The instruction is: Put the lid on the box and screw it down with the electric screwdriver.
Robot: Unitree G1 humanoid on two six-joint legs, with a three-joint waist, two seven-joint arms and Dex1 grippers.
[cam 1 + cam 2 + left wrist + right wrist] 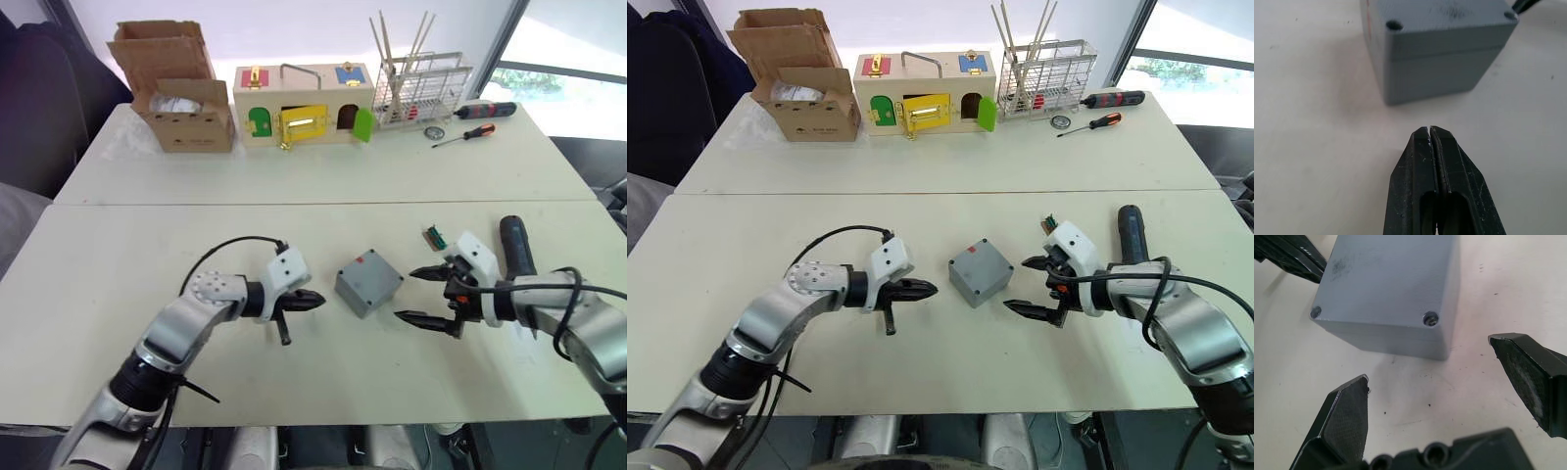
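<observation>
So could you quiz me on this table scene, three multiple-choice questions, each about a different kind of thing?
1. Where does the grey box sit?
A. Between the two grippers, on the near table
B. Inside the cardboard box
C. In the wire rack

2. How many thin red-and-black hand screwdrivers lie at the far right of the back table?
A. None
B. Two
C. Five

3. How do the grippers stand?
A. Both shut
B. Left shut, right open
C. Left open, right shut

Answers:
1. A: the box, with the lid on top, rests on the table, the left gripper on one side and the right gripper on the other.
2. B: one thicker, one thinner lie beside the wire rack.
3. B: the left wrist view shows its fingers pressed together; the right wrist view shows a wide gap.
</observation>
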